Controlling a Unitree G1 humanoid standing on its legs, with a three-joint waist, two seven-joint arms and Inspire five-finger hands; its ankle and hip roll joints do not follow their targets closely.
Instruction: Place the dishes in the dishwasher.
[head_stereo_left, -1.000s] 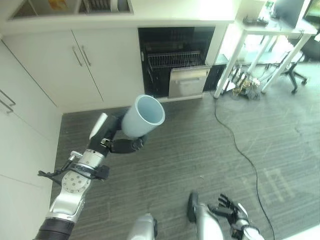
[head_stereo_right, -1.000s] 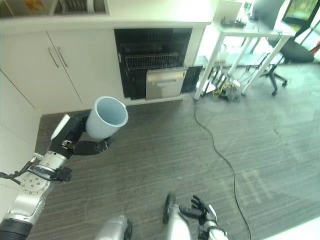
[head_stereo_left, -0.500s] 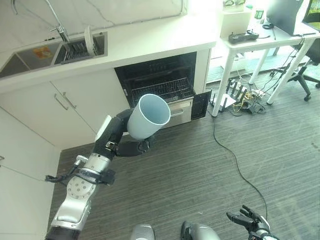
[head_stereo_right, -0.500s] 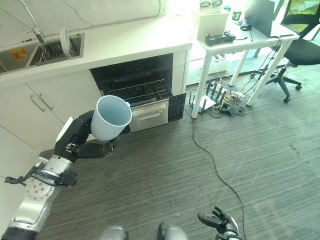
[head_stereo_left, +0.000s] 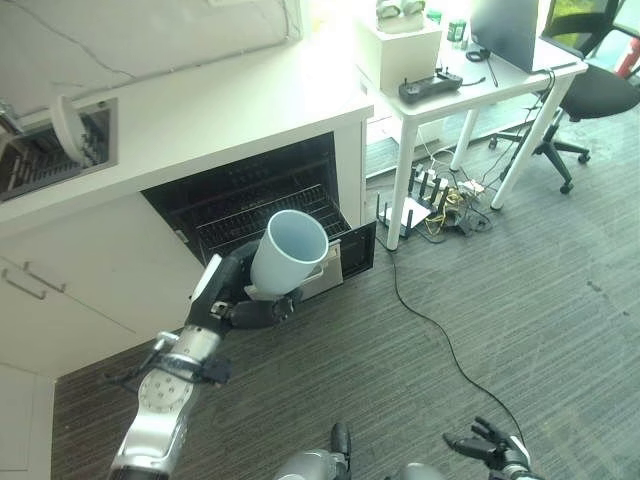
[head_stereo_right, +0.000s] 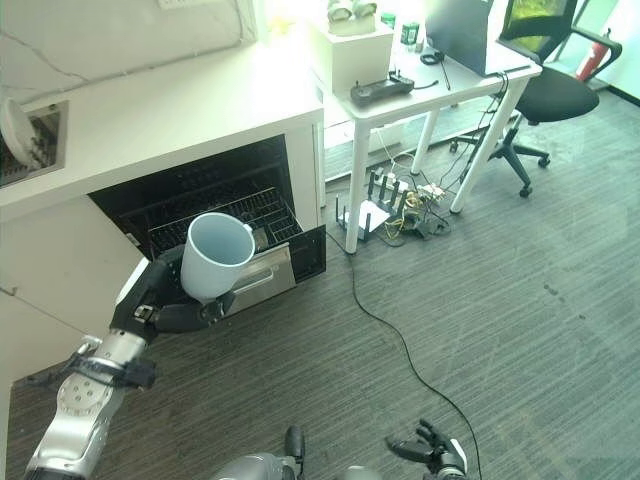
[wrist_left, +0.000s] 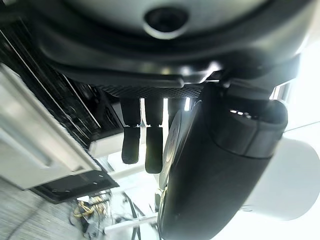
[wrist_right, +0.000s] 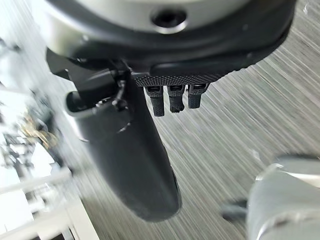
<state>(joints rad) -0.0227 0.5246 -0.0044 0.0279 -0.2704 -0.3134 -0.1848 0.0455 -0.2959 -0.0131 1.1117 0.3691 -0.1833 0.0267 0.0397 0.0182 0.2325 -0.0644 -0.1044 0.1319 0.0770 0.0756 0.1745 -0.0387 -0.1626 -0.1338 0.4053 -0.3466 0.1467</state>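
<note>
left hand (head_stereo_left: 232, 300) raised, fingers curled, right hand (head_stereo_left: 492, 452) low, relaxed

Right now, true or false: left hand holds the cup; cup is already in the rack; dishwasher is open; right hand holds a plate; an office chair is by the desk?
1. The left hand holds the cup. True.
2. The cup sits in the rack. False: it is held in the air before the rack.
3. The dishwasher is open. True.
4. The right hand holds a plate. False: it is open, holding nothing.
5. An office chair stands by the desk. True.
</note>
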